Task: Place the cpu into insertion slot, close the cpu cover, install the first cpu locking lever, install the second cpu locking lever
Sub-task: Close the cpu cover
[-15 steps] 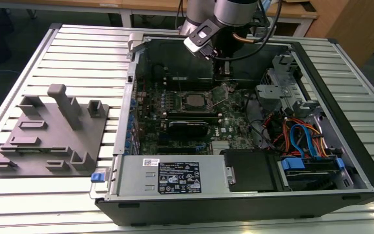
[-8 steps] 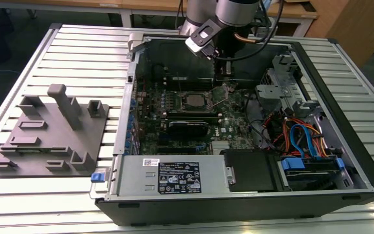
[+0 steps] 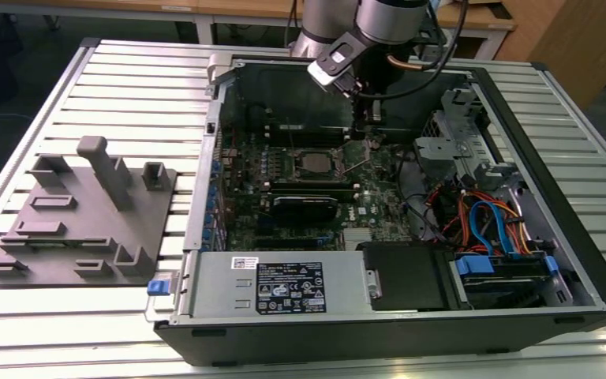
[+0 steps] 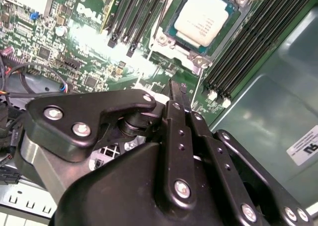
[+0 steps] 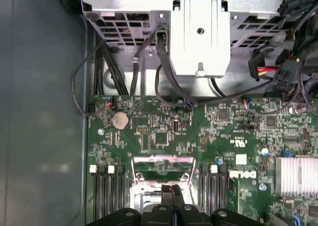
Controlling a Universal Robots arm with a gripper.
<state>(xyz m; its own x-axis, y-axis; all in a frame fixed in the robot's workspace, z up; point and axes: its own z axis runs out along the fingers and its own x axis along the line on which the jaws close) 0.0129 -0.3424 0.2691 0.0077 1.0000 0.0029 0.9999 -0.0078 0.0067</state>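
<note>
**Cpu seated; closing the cover is the step in hand.**

The cpu (image 4: pixel 201 18) lies flat in the socket (image 4: pixel 181 43), so the placing looks done. The cpu cover (image 5: pixel 161 160) appears tilted up off the socket, at the socket's end toward the drive cage (image 5: pixel 198 32), and is not yet down over the cpu. The gripper (image 5: pixel 171 190) hangs at that same end of the socket. Its fingertips are closed right at the cover's near edge, and I cannot tell whether they pinch that thin edge or not. Closing calls for swinging the cover squarely down onto the socket without nudging the cpu.
</note>
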